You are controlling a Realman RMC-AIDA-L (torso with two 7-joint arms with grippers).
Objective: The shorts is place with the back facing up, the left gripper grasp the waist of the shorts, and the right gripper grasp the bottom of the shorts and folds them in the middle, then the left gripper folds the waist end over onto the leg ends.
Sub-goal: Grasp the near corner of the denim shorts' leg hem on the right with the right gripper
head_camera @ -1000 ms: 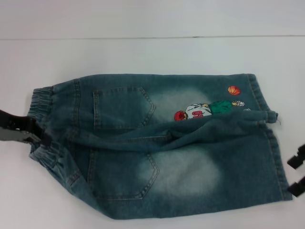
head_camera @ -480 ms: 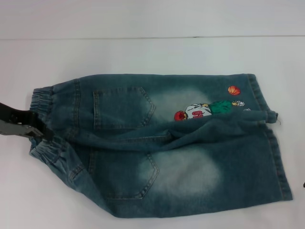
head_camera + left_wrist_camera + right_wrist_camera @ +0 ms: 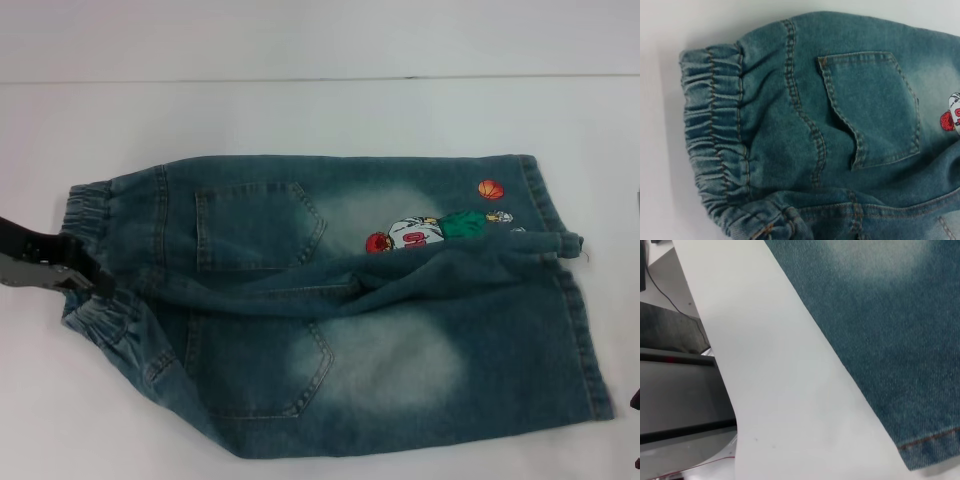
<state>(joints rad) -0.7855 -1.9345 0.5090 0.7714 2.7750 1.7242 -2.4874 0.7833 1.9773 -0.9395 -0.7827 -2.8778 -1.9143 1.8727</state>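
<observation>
Not yet folded lengthwise, I judge: from the head camera the shorts (image 3: 340, 300) lie on the white table (image 3: 300, 110), one leg beside the other. My left claw (image 3: 85, 278) pinches the ruffled waist (image 3: 90, 260); both folds remain. My right claw is barely visible; I cannot tell its state. Left wrist: gathered elastic, patch pocket (image 3: 872, 107). Right wrist: flat denim, stitched hem (image 3: 930, 440).

We see a white table (image 3: 300, 110) spreading wide, its far edge a thin line. Beyond its rim, the right wrist view shows a grey floor (image 3: 670, 330), a thin black cable (image 3: 660, 287) and a dark grey ledge (image 3: 680, 390).
</observation>
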